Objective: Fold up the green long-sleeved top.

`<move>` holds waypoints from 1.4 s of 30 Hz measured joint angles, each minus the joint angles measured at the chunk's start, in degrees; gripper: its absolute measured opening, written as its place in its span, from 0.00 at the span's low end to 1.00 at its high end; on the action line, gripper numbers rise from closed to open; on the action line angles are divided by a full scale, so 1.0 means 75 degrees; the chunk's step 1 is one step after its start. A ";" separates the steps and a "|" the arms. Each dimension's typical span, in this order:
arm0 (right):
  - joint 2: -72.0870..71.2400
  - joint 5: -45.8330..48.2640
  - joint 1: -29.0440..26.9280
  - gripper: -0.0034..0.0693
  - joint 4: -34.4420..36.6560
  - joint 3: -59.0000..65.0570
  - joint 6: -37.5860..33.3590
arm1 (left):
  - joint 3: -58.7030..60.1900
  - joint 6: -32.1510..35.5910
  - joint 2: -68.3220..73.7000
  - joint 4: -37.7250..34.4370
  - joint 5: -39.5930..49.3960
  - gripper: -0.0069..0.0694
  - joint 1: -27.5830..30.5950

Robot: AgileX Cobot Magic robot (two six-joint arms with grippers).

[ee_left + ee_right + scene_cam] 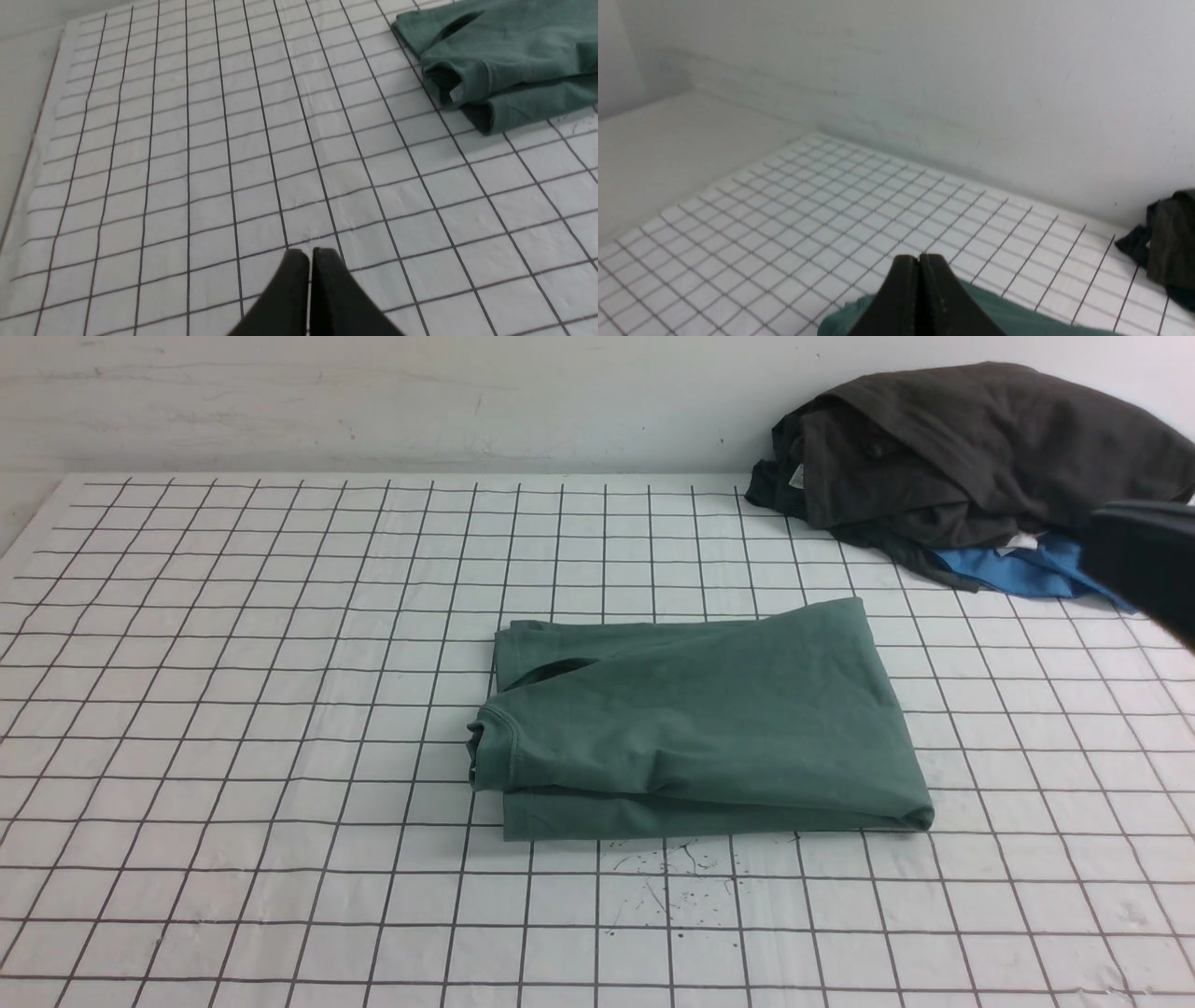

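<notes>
While your left gripper (309, 254) hung pressed together over bare gridded cloth (187, 186), empty, your front view missed it entirely. Mid-table lay the green long-sleeved top (700, 728), folded into a flat rectangle — its white neck label showed only from the left wrist. Your right gripper (920, 259), tips pressed together and empty, hovered above it. Farthest back sat the dark garments (971, 448) over a blue one (1018, 569).

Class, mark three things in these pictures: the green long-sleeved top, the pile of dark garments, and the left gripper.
green long-sleeved top (709, 719): front view, middle of the folded upper layer.
pile of dark garments (971, 448): front view, broad top fold of the heap.
left gripper (310, 255): left wrist view, between its closed fingertips.
</notes>
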 joint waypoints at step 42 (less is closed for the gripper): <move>-0.0385 -0.1104 0.0000 0.03 0.0017 0.0277 0.0000 | 0.0394 0.0000 -0.0438 0.0000 -0.0367 0.08 0.0000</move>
